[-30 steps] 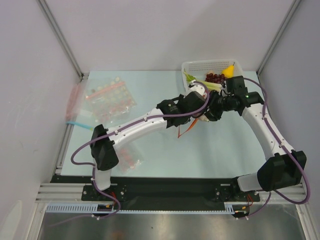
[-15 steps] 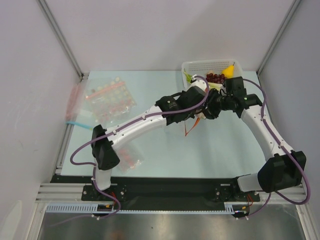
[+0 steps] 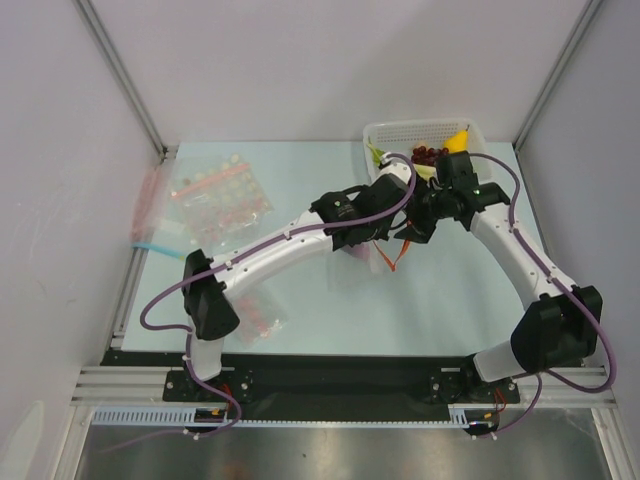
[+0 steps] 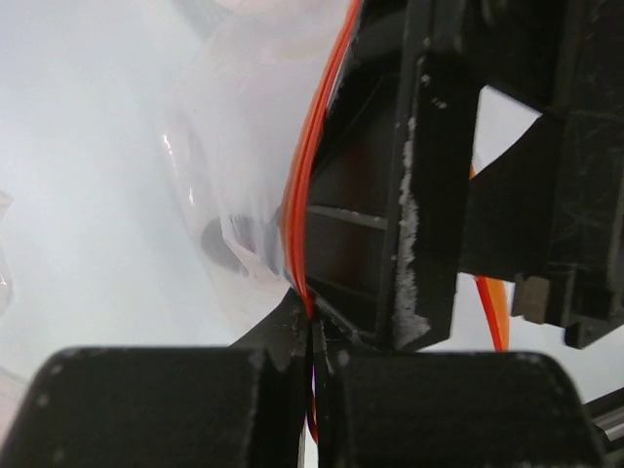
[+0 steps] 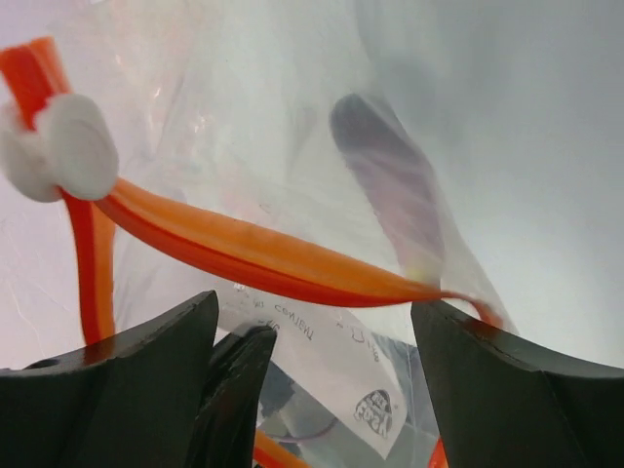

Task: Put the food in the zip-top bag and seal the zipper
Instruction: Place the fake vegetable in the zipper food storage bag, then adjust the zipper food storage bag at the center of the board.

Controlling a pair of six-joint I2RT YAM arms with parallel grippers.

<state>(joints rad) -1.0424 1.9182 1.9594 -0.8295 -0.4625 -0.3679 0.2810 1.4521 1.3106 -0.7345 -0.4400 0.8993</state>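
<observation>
My left gripper (image 3: 383, 226) is shut on the red-orange zipper (image 4: 300, 195) of the clear zip-top bag (image 4: 239, 146), pinching the strip at its fingertips (image 4: 314, 336). My right gripper (image 3: 415, 224) is open; its jaws (image 5: 322, 331) stand wide on either side of the bag's white label patch (image 5: 336, 375), just below the zipper (image 5: 244, 258) and its white slider (image 5: 60, 146). The bag hangs between both grippers above the table (image 3: 352, 262). The scallion (image 3: 381, 155) and the grapes (image 3: 430, 153) lie in the white basket (image 3: 372, 132).
A small yellow fruit (image 3: 457, 141) is also in the basket at the back right. Clear bags with pink-red dots (image 3: 220, 195) and a bag with a blue strip (image 3: 150, 215) lie at the left. Another dotted bag (image 3: 262, 316) lies by the left arm's base.
Both grippers have barely moved. The right arm has swung in closer, and more of the clear bag now spreads below the left gripper.
</observation>
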